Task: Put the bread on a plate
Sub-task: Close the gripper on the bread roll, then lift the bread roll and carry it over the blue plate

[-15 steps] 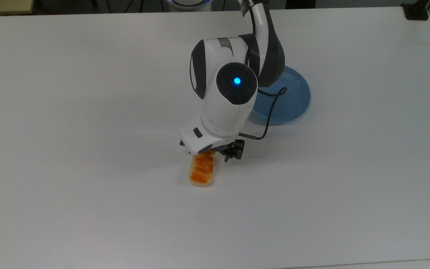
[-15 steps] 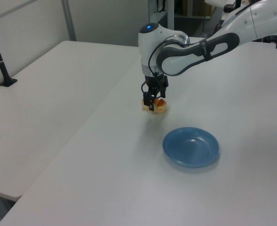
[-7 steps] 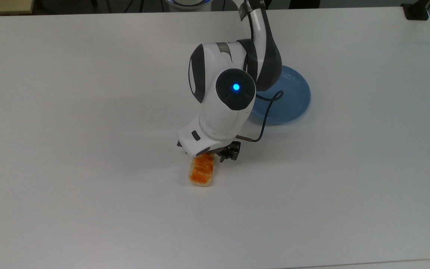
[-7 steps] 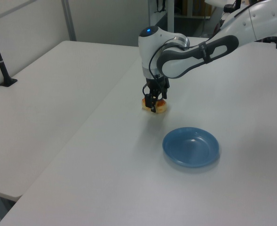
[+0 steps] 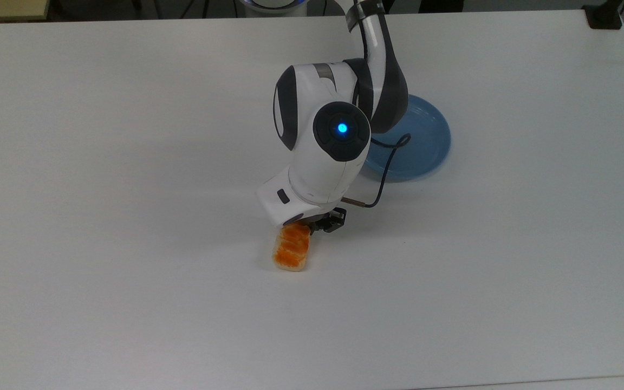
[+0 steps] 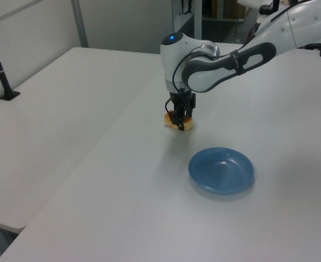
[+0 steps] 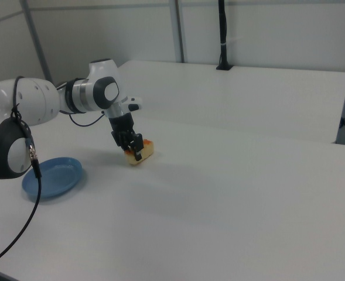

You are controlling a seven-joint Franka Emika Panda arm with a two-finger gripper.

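On the white counter (image 5: 128, 162), near the middle as the top view shows it, the bread (image 5: 291, 249) lies flat with its long axis running almost straight up and down the top view's frame, glazed top upward. The hand (image 6: 179, 117) sits right over the end of the loaf nearest the arm, with its dark fingers (image 7: 138, 142) coming down on either side of the loaf's short width, so the grip goes across the loaf, not along it. In the left view and the right view the fingers look drawn in against the bread's pale sides, and I judge the hand to be closed on the bread, though the wrist housing hides the contact from above and I cannot be sure how firm the hold is. The loaf appears to rest on the counter, not yet lifted.

The plate (image 5: 420, 142) lies well apart from the bread, toward the top view's upper right, partly under the arm's elbow link. In the left view it sits nearer the camera and to the left view's right of the loaf (image 6: 180, 121); in the right view the plate (image 7: 52, 176) is at the right view's left of the bread (image 7: 140, 151).

The coming move, as I read it, turns on that offset: lift the loaf, carry it back toward the arm's base side and across to the plate. Because the grip is near one end, the free end may sag or swing on the lift.
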